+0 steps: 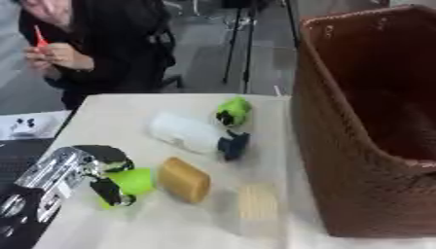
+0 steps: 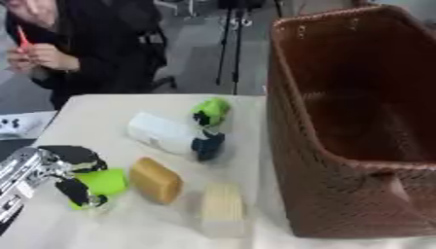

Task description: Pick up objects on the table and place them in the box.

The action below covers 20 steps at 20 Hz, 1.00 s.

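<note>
My left hand (image 1: 100, 168) comes in from the lower left, its fingers curled round a bright green object (image 1: 134, 181) that sits on the table. Just right of it lies a tan rounded block (image 1: 184, 179). A pale ridged block (image 1: 257, 203) lies near the front, close to the brown woven box (image 1: 374, 126) on the right. A white bottle with a dark cap (image 1: 197, 135) lies on its side at mid-table. Behind it sits a small green and black object (image 1: 231, 111). My right hand shows in neither view.
The beige table (image 1: 111, 112) ends at the left beside a dark surface holding a white item (image 1: 24, 127). A person sits beyond the far edge, not touching the objects. Tripod legs (image 1: 238, 48) stand on the floor behind.
</note>
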Motion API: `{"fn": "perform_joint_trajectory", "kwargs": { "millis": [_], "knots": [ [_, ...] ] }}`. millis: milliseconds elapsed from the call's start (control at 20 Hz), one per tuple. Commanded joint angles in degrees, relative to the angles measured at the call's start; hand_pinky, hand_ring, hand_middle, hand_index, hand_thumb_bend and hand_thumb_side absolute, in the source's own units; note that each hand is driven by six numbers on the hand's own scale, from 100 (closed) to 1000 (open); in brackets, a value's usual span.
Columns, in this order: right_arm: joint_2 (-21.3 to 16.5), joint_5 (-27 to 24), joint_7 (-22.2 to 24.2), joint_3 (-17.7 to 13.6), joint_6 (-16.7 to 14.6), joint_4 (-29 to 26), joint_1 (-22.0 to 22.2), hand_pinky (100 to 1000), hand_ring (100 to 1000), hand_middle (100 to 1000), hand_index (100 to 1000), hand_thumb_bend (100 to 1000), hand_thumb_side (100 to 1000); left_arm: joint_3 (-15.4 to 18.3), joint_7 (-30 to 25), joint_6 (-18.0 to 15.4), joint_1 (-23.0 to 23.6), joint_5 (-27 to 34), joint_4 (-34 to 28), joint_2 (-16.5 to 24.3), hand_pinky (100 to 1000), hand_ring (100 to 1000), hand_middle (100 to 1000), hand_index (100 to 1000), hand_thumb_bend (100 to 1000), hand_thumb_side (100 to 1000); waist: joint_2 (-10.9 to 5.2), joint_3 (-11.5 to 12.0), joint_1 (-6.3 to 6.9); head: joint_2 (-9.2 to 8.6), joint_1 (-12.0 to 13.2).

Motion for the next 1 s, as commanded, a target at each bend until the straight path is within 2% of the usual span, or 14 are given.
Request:
{"fn": "perform_joint_trajectory", "kwargs": {
  "millis": [50, 100, 650, 1000],
  "knots": [
    [-1.49, -0.39, -9.01, -0.56, -8.9, -0.67, 0.06, 805, 749, 737, 614, 100, 876, 0.45, -0.3, 0.07, -0.87, -0.37, -1.36, 2.82, 753, 723, 518, 606, 169, 569, -1.11, 0.12, -0.12, 0.43, -0.08],
    [-1.51, -0.4, -9.01, -0.57, -8.88, -0.67, 0.09, 805, 749, 737, 615, 100, 875, 0.48, -0.28, 0.11, -0.97, -0.39, -1.56, 2.94, 737, 714, 508, 597, 113, 541, -1.18, 0.18, -0.08, 0.47, -0.13],
    [-1.95, -0.76, -9.01, -0.62, -8.75, -0.67, 0.44, 806, 749, 737, 615, 100, 875, 0.74, -0.72, 0.39, -2.06, -0.33, -3.46, 4.05, 717, 705, 503, 595, 100, 499, -1.89, 0.59, 0.12, 0.28, -0.33],
    [-2.39, -1.06, -9.01, -0.8, -8.68, -0.67, 0.75, 807, 749, 738, 616, 100, 876, 0.62, -0.7, -0.01, -3.36, 0.3, -4.9, 5.98, 705, 699, 507, 594, 100, 437, -2.51, 0.81, 0.45, 0.4, -0.5]
  ]
}}
